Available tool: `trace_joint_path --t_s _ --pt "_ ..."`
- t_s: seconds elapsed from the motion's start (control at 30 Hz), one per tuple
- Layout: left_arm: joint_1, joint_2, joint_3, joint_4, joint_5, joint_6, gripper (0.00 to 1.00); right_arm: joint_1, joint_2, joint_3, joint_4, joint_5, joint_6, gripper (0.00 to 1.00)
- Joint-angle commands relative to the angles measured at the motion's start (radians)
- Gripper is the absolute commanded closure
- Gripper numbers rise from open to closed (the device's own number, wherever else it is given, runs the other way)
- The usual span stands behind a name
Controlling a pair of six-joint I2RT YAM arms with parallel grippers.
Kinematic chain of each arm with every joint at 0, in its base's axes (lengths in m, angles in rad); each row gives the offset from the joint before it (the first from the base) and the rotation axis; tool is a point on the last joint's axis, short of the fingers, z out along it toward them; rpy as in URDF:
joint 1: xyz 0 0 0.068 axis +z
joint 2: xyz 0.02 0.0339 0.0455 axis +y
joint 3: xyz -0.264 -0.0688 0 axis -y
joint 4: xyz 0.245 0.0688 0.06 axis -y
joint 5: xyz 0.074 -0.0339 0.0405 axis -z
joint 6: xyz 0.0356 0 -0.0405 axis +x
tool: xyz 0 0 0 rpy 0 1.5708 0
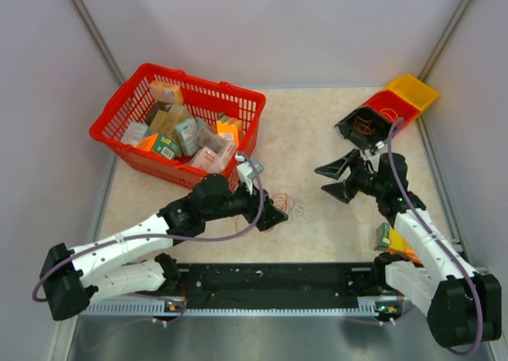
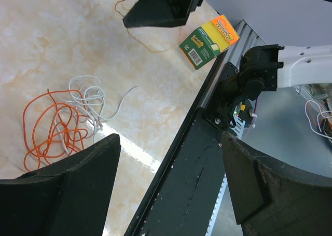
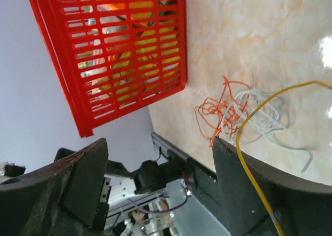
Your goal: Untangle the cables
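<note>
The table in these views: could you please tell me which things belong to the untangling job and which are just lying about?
Job: orange and white cable tangle; yellow wire by the right end effector; perhaps the red bin, which seems to hold wire.
Lying about: red basket of boxes; green-and-orange box; yellow bin.

On the table (image 1: 317,131), the basket (image 1: 143,156) stood at the far left, with many packets (image 1: 186,131) inside it. The cables (image 1: 287,205) lay near the middle, in front of the basket's right corner. The left gripper (image 1: 274,216) was just beside them, on their left; the right gripper (image 1: 327,180) was to their right, apart from them. Behind the right gripper, in the far right corner, three bins (image 1: 393,103) stood side by side. A small box (image 1: 383,236) lay at the near right edge, beside the right arm.
</note>
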Motion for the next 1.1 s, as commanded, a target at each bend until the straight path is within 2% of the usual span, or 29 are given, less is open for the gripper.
trace_joint_path --t_s 0.0,0.07,0.13,0.2,0.27,0.33,0.43,0.5,0.6,0.7,0.8,0.87,1.0,1.07 --pt "0.004 0.01 0.065 0.049 0.022 -0.006 0.18 0.011 -0.061 0.005 -0.065 -0.13 -0.019 0.15" --pt "0.004 0.013 0.063 0.056 0.027 -0.006 0.18 0.011 -0.052 -0.011 -0.126 -0.182 -0.108 0.04" --pt "0.004 0.02 0.065 0.061 0.031 -0.006 0.18 0.013 -0.058 0.032 -0.325 -0.108 -0.274 0.02" --pt "0.004 0.03 0.069 0.064 0.039 -0.006 0.17 0.011 -0.072 0.023 -0.384 -0.09 -0.365 0.02" --pt "0.004 0.049 0.077 0.07 0.063 0.009 0.18 0.011 -0.066 0.0 -0.342 -0.211 -0.391 0.03" --pt "0.004 0.073 0.094 0.07 0.083 0.035 0.23 0.013 -0.087 -0.053 -0.152 -0.39 -0.298 0.03" --pt "0.023 0.075 0.088 0.096 0.096 0.037 0.29 0.013 -0.158 -0.087 0.003 -0.469 -0.219 0.05" --pt "0.069 0.046 0.039 0.18 0.121 -0.01 0.28 0.011 -0.186 -0.081 -0.001 -0.494 -0.234 0.05" --pt "0.164 0.038 -0.007 0.298 0.221 -0.101 0.16 0.013 -0.189 -0.071 -0.016 -0.543 -0.262 0.07" --pt "0.192 0.101 0.026 0.325 0.266 -0.122 0.13 0.013 -0.209 -0.061 -0.012 -0.597 -0.271 0.11" --pt "0.2 0.177 0.059 0.338 0.27 -0.099 0.21 0.013 -0.239 -0.06 0.02 -0.632 -0.242 0.13" --pt "0.2 0.231 0.059 0.413 0.298 -0.061 0.26 0.013 -0.259 -0.055 0.042 -0.653 -0.209 0.13" --pt "0.189 0.36 0.066 0.59 0.391 0.002 0.22 0.011 -0.287 -0.041 0.079 -0.683 -0.187 0.13" --pt "0.153 0.374 0.014 0.764 0.375 0.109 0.19 0.011 -0.295 -0.034 0.065 -0.693 -0.192 0.13"
